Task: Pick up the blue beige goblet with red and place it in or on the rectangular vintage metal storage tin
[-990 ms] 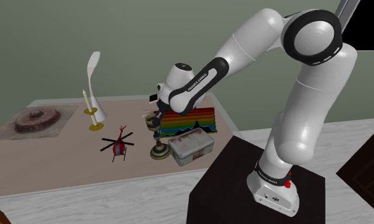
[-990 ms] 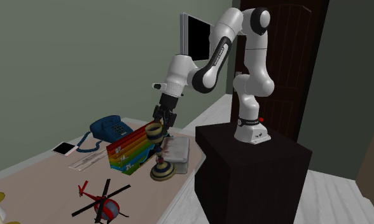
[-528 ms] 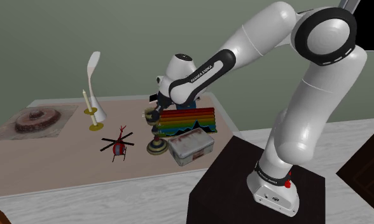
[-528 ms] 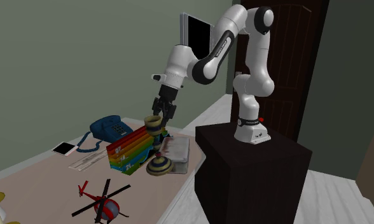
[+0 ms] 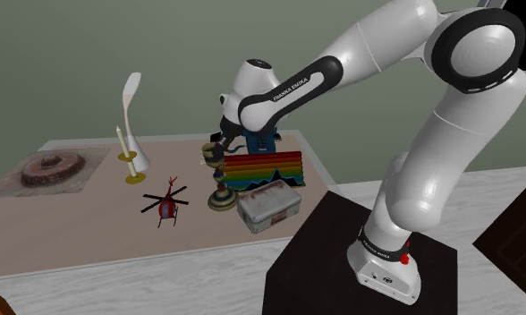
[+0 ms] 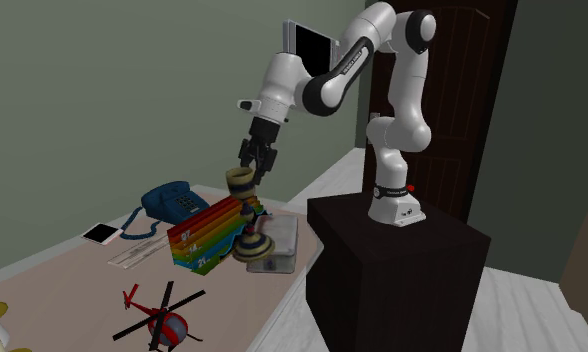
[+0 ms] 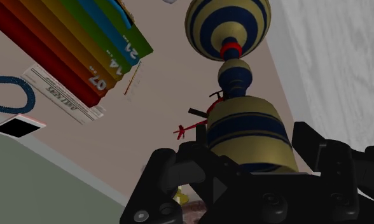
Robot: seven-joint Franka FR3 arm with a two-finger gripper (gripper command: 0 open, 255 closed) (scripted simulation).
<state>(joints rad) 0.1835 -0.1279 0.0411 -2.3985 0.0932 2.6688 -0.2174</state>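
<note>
The goblet (image 5: 218,179) is striped blue and beige with a red band on its stem. My gripper (image 5: 218,150) is shut on its cup rim, and it hangs upright above the table. In the second exterior view the goblet (image 6: 246,215) has its foot level with the near end of the pale rectangular tin (image 6: 282,240). The tin (image 5: 269,207) lies on the table just to the shoulder view's right of the goblet's foot. In the wrist view the black fingers (image 7: 179,167) clasp the goblet's cup (image 7: 246,127), and my gripper (image 7: 249,162) points down at the table.
A rainbow-striped file box (image 5: 263,168) stands right behind the tin. A red toy helicopter (image 5: 167,206), a candle holder (image 5: 126,159) and a white vase (image 5: 134,125) sit further left. A blue telephone (image 6: 172,200) lies beyond the box. The dark stand (image 5: 342,259) is beside the table.
My gripper has risen with the goblet in it: the foot left the table and now hangs clear above it, close to the tin.
</note>
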